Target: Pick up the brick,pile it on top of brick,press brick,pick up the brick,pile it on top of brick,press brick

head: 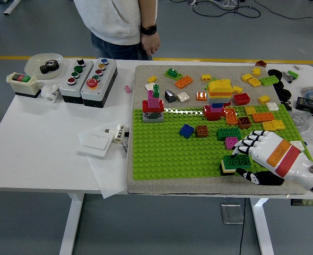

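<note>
While no writing is legible anywhere, the right hand [263, 158] rests with fingers curled over the green brick [236, 161], stacked on a cream brick [228, 169] at the green baseplate's [167, 151] near-right edge.

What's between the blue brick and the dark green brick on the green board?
A brown brick sits between the blue brick and the dark green brick, seen in the head view.

White table [34, 159]: grey mat [146, 187] from centre to 3 o'clock; 2 button boxes [87, 79], dish [37, 59] at 10 o'clock; paper sheet [106, 178] at 7.
</note>
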### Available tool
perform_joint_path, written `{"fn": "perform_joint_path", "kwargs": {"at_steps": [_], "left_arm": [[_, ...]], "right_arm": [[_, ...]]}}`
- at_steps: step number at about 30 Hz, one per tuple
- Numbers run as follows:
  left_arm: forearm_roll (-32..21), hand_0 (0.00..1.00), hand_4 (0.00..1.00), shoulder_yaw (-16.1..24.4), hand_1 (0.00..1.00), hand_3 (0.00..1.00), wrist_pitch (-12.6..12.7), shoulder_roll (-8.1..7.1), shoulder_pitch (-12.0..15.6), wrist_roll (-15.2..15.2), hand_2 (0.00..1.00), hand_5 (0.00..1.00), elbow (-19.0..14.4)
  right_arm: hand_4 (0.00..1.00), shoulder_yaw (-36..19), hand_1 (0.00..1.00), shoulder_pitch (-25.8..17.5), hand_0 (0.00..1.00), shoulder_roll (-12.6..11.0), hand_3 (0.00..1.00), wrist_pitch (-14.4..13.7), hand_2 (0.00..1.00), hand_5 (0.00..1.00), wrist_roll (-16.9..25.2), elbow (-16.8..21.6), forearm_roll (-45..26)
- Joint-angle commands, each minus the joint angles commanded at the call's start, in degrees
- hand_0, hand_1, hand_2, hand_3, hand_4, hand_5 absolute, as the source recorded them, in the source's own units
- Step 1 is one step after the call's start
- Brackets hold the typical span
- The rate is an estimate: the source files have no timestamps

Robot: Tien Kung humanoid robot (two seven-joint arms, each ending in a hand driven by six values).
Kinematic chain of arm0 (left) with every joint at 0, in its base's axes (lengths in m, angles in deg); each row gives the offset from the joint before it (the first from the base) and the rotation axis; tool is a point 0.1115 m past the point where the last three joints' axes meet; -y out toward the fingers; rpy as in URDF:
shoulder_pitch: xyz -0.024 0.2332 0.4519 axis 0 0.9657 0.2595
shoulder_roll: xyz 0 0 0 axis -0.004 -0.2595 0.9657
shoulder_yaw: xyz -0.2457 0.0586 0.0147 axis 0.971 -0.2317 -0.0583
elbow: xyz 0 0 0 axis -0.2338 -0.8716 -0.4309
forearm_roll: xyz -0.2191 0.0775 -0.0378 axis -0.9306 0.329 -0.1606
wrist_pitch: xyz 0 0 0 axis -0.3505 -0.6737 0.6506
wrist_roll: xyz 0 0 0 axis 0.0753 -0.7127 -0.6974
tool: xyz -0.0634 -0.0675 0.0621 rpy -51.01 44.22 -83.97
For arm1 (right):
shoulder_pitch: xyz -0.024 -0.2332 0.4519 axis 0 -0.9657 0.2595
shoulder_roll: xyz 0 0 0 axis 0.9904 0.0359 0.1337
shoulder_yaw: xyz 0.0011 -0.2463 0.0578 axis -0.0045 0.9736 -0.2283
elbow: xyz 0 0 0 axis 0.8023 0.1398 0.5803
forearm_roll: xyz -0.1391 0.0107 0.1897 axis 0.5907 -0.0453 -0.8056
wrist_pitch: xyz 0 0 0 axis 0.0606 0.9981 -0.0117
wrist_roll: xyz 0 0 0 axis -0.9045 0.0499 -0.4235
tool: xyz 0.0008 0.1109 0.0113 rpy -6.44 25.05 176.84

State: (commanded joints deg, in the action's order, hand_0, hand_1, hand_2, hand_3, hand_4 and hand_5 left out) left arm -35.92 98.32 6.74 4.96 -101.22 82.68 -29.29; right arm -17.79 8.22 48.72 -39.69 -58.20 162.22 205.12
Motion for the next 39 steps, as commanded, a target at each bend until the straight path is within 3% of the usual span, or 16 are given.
{"fn": "perform_joint_path", "kwargs": {"at_steps": [39], "left_arm": [[0.5, 0.788, 0.681, 0.1, 0.787, 0.623, -0.2, 0.14, 0.4, 0.1, 0.771, 0.639, -0.2]], "right_arm": [[0.669, 0.7, 0.540, -1.2, 0.501, 1.5, 0.582, 0.3, 0.621, 0.328, 0.0, -4.4, 0.1]]}}
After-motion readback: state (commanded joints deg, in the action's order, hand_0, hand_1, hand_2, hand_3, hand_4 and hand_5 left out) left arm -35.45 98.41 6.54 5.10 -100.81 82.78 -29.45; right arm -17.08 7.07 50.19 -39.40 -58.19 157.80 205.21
